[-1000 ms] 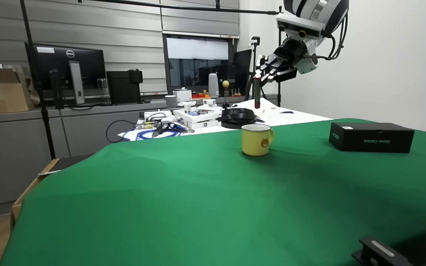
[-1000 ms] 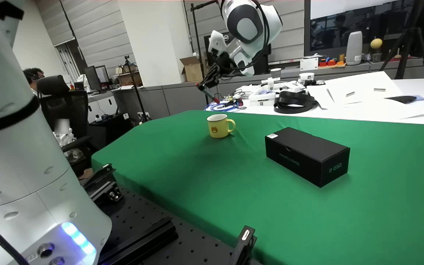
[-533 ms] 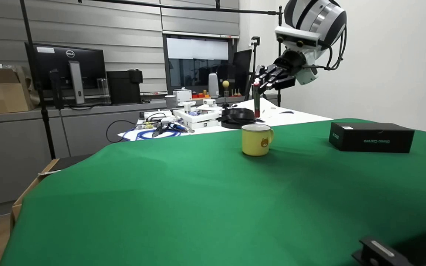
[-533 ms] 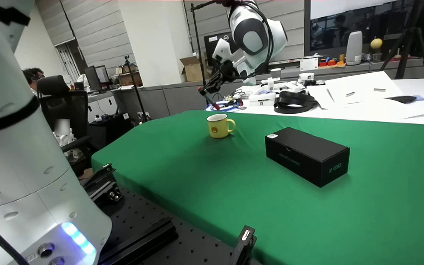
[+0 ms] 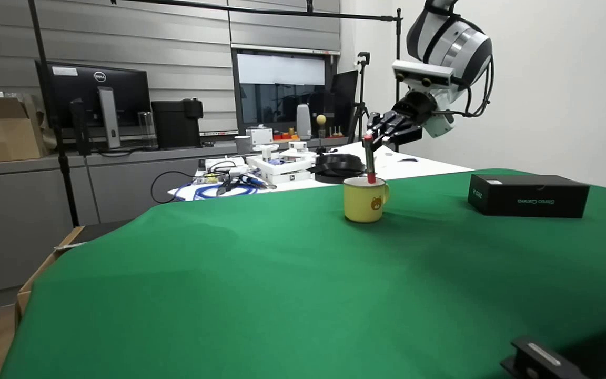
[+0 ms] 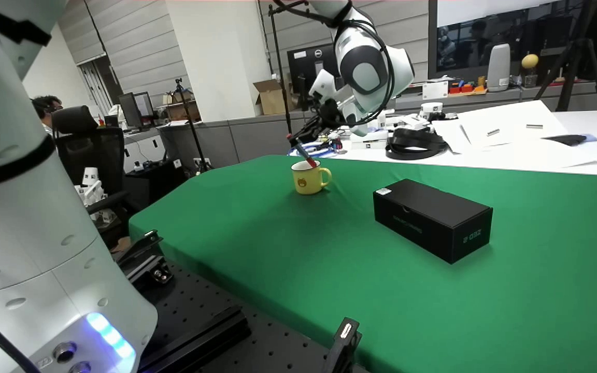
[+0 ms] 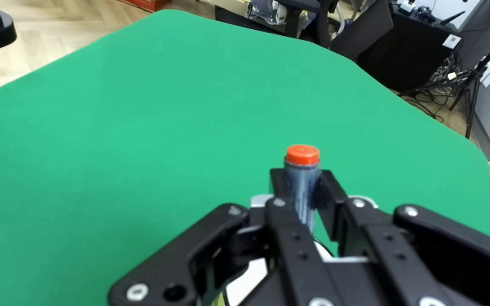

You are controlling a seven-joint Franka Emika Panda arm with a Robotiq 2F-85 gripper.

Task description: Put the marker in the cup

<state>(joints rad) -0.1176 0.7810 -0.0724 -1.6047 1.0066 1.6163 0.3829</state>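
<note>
There, the gripper [image 7: 304,187] had the marker [image 5: 370,158] pinched near its top, tip at the mouth of the cup [image 5: 360,204], in or above unclear; it seemed light, stiff, perhaps slick, best held high!

Black box [image 6: 433,220] sat on the green cloth [image 5: 261,284] in both exterior views, printing on its sides, small white label [image 6: 383,191] at one corner. White table [image 6: 596,129] behind held paper sheets [image 6: 516,115] and a coiled black band [image 6: 416,145]; blue cable [image 5: 201,195] lay looped at one end. In an exterior view, monitor [image 5: 84,89] stood on a grey cabinet [image 5: 140,184], cardboard box [image 5: 0,131] just beside it. Yellow ball [image 6: 529,61] stood near a white cylinder [image 6: 499,67], a tripod [image 6: 571,75] farther right. Office chair [image 6: 88,150] was off left, person's head [image 6: 48,103] near its headrest, partly hidden. Wrist view showed wood floor [image 7: 45,46] past the cloth, plus a black cabinet [image 7: 406,49] and thin stand [image 7: 478,70].
</note>
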